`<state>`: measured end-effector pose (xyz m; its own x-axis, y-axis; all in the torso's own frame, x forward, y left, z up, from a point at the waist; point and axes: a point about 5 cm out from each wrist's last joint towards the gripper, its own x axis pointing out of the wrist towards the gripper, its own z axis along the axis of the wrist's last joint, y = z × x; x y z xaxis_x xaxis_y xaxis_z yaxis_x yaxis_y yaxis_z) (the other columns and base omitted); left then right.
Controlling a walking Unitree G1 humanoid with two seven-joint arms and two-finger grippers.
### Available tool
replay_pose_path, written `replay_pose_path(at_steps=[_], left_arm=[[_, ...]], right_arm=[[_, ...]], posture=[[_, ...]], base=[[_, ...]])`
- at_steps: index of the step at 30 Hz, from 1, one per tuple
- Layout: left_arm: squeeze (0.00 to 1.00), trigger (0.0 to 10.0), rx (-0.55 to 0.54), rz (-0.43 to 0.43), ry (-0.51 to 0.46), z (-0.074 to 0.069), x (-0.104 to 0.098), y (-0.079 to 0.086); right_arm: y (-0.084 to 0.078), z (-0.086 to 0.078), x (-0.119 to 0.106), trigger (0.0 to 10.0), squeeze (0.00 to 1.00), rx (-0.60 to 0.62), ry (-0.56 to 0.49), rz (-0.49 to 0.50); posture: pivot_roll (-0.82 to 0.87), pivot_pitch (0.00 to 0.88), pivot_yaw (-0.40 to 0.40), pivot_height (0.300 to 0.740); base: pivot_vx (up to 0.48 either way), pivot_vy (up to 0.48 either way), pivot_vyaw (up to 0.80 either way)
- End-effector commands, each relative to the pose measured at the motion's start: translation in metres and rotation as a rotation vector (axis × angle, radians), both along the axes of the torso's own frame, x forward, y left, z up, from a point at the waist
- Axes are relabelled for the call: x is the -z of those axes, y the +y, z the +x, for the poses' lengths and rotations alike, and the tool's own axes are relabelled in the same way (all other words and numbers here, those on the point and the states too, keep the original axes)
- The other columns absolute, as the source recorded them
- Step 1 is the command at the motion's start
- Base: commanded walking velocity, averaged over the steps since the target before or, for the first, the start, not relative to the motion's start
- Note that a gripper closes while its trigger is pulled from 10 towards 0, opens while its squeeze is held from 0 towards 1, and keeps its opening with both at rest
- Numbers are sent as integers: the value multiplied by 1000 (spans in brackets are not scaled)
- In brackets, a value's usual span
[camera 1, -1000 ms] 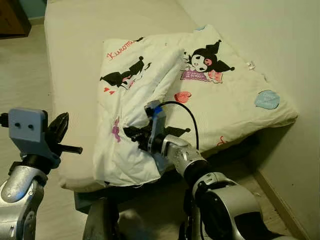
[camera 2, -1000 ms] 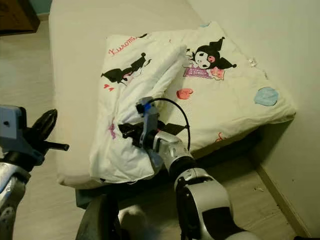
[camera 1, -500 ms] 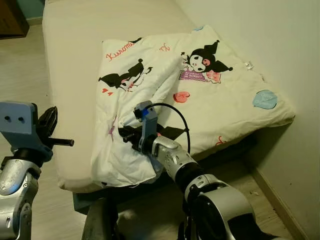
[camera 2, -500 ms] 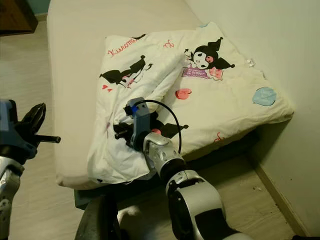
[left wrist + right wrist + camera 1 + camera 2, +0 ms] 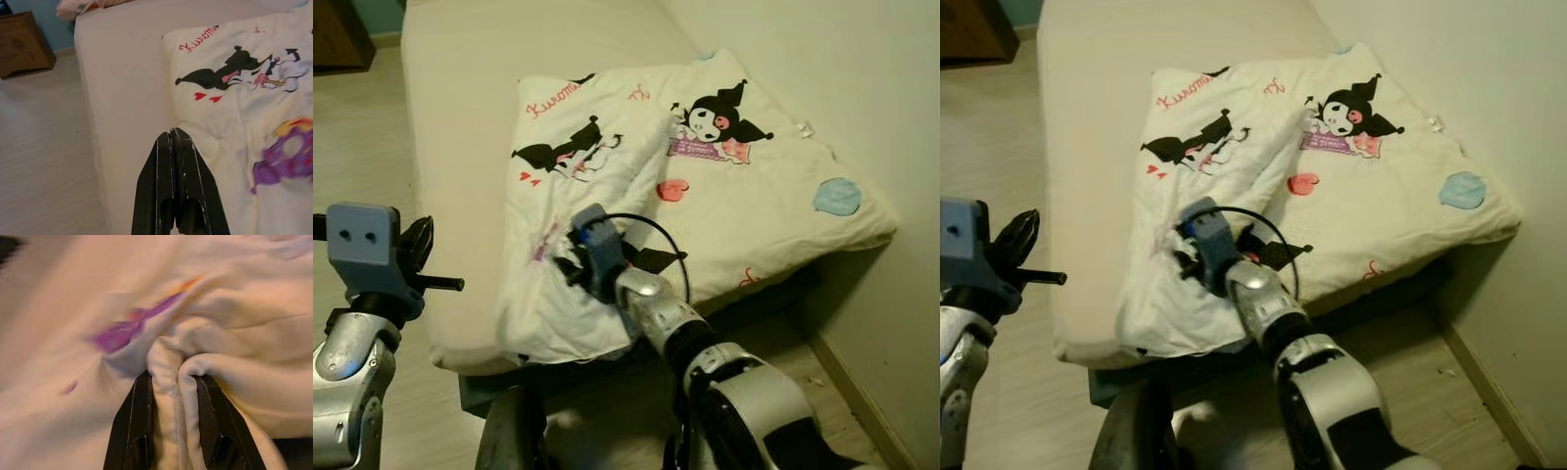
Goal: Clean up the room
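My right gripper (image 5: pixel 172 382) pinches a bunched fold of the white cartoon-printed quilt (image 5: pixel 724 186) between its two black fingers (image 5: pixel 134 416); my right wrist view shows that fold squeezed up tight, something my head views cannot resolve. From the head, the quilt lies folded on the beige mattress (image 5: pixel 460 117), with my right arm reaching to its near corner at about 6 o'clock of the quilt. My left gripper (image 5: pixel 171 139) has its fingers pressed together, hovering off the mattress edge at 9 o'clock. My left wrist view adds a brown cardboard box (image 5: pixel 24 44) on the pale plank floor (image 5: pixel 44 147).
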<state>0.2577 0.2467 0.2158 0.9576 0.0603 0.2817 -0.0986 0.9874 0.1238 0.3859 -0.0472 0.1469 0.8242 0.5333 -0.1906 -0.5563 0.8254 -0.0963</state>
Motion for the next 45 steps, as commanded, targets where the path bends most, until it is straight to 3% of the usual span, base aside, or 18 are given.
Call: replay_pose_path(at_steps=[1,4,5,7,11,14,19,21,23,24,25,26,27,29,31,33,39,45], left_arm=[[0,10000,7,6,44,-1,8,-1],[0,10000,14,0,43,-2,9,-2],[0,10000,14,0,43,-2,9,-2],[0,10000,15,-3,41,-2,9,-2],[0,10000,14,-2,42,-2,10,-2],[0,10000,11,-1,47,0,11,-2],[0,10000,14,2,49,2,11,-3],[0,10000,15,3,49,1,11,-3],[0,10000,9,1,50,0,12,-2],[0,10000,9,1,50,0,12,-2],[0,10000,6,-1,52,-1,12,-2],[0,10000,4,-2,53,-2,12,-1],[0,10000,3,-2,53,-2,12,-1],[0,10000,3,-2,53,-2,12,-1],[0,10000,6,-2,59,-4,13,-1],[0,10000,8,2,62,-5,12,0],[0,10000,6,24,74,-8,10,3],[0,10000,12,37,85,-13,9,3]], right_arm=[[-5,-1,7,10000,0,37,28,20],[-50,8,4,10000,0,189,23,19],[-50,8,4,10000,0,189,23,19],[-76,10,3,10000,0,262,25,32],[-81,10,3,10000,0,279,25,36],[-110,10,4,10000,0,443,-3,46],[-124,10,4,10000,0,569,-8,74],[-124,10,5,10000,0,589,14,123],[-121,12,3,10000,0,620,56,274],[-121,12,3,10000,0,620,56,274],[-120,12,4,7725,0,633,75,316],[-119,11,7,3451,0,639,100,355],[-117,11,8,0,0,641,115,369],[-117,11,8,0,0,641,115,369],[-104,9,15,0,0,603,175,443],[-95,8,18,0,0,565,193,433],[-59,2,28,0,0,391,187,214],[-44,-4,37,0,0,325,197,113]], posture=[[76,273,-38,572],[74,270,-37,572],[74,270,-37,572],[72,268,-34,572],[72,268,-34,572],[65,267,-21,572],[66,265,-17,572],[72,264,-19,572],[72,264,-19,572],[72,264,-19,572],[83,266,-24,572],[83,266,-24,572],[83,266,-24,572],[83,266,-24,572],[99,276,-17,572],[111,284,-13,572],[134,306,-8,572],[161,337,-13,572]], base=[[0,0,0],[0,0,0],[0,0,0],[0,0,0],[0,0,0],[0,0,0],[0,0,0],[0,0,0],[0,0,0],[0,0,0],[0,0,0],[0,0,0],[0,0,0],[0,0,0],[0,0,0],[0,0,0],[0,0,0],[0,0,0]])
